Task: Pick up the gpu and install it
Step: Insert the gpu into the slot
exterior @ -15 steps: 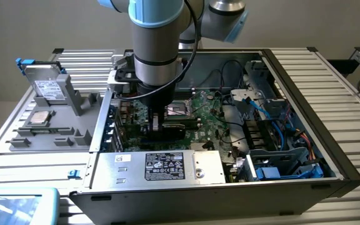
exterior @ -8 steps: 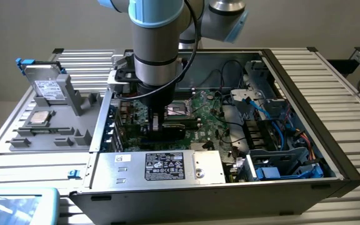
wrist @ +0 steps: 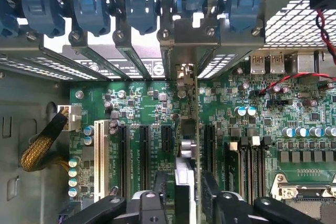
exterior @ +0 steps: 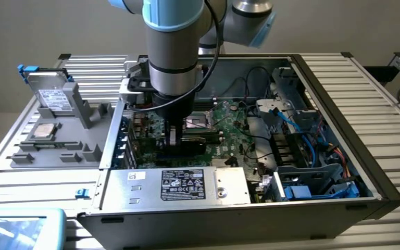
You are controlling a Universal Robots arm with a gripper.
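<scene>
The pincer (wrist: 181,195) stands released astride the gpu (wrist: 185,129) seated upright in its motherboard (wrist: 147,108) slot, a stiff, light, fragile card best held by its edges.

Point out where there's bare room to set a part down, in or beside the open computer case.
Bare room: the slatted table on the exterior view's right of the computer case, and the power supply top. Crowded: the motherboard under the gripper and gpu, the blue-cabled drive bay, the parts tray.
</scene>
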